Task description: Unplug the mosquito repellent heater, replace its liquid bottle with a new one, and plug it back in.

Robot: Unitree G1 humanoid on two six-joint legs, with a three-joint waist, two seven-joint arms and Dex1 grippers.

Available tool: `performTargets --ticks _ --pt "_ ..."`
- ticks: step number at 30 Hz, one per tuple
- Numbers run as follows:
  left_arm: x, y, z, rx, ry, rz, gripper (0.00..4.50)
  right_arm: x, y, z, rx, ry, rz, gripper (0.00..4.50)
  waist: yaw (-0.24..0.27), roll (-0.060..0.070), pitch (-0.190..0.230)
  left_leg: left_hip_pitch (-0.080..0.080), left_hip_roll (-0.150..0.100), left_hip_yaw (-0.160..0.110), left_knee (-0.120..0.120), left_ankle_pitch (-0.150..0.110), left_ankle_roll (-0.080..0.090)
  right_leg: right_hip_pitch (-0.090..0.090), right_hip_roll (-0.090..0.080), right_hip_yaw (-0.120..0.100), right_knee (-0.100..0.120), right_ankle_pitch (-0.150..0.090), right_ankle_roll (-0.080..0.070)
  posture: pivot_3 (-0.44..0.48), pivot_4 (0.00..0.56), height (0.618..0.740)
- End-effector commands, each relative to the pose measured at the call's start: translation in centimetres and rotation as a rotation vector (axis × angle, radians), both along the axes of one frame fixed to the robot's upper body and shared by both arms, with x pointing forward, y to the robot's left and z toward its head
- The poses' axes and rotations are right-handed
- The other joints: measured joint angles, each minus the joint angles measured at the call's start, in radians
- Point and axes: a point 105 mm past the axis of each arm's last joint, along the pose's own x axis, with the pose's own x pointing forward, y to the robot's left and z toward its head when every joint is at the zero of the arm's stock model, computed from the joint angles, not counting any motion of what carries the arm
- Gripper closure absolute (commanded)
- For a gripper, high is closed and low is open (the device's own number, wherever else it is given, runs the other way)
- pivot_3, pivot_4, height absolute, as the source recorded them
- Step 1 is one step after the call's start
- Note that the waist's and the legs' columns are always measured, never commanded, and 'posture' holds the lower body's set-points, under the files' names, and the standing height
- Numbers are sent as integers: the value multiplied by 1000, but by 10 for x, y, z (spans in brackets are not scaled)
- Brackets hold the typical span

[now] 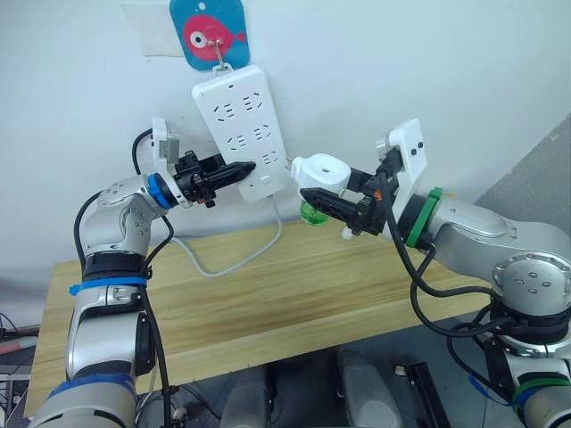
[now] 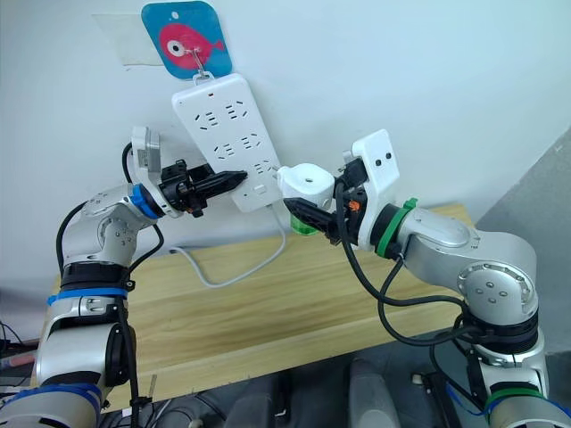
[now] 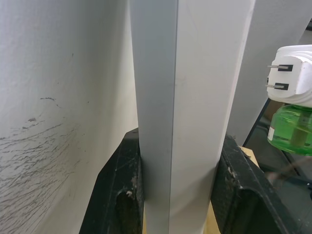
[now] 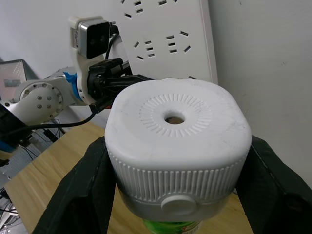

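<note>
The mosquito repellent heater, a rounded white unit with a round vent hole, hangs in the air just right of the power strip's lower end. My right gripper is shut on its sides. A green liquid bottle sits under it. In the left wrist view the heater shows two bare prongs, clear of the strip, with the bottle below. The white power strip hangs tilted on the wall. My left gripper is shut on its left edge near the lower end, one finger on each side.
The strip hangs from a hook on a blue card with a pink fish. Its white cable loops down onto the wooden table below both arms. The white wall stands close behind the strip.
</note>
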Motion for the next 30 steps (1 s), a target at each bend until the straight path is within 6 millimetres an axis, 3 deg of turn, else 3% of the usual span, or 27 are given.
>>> performTargets --ticks 1,7,18,30 --pt "-4 2 15 18 -77 9 3191 -6 7 17 -3 -60 14 1546 0 0 1 0 0 0 0 0 0 0 0 0 0 0 0 -297 318 734" --pt "-3 -1 16 24 -87 30 3191 4 17 18 -72 -66 -66 1546 1 0 9 0 0 0 0 0 0 0 0 0 0 0 0 -287 330 734" --pt "-4 -4 19 24 -94 46 3191 17 34 12 -49 -18 -198 1546 3 0 21 0 0 -1 0 0 0 0 0 0 1 0 0 -264 350 734" --pt "-5 -5 21 31 -93 43 3191 15 50 13 -16 -5 -168 1546 4 0 22 0 0 -1 0 0 0 0 0 0 0 0 0 -251 344 734"
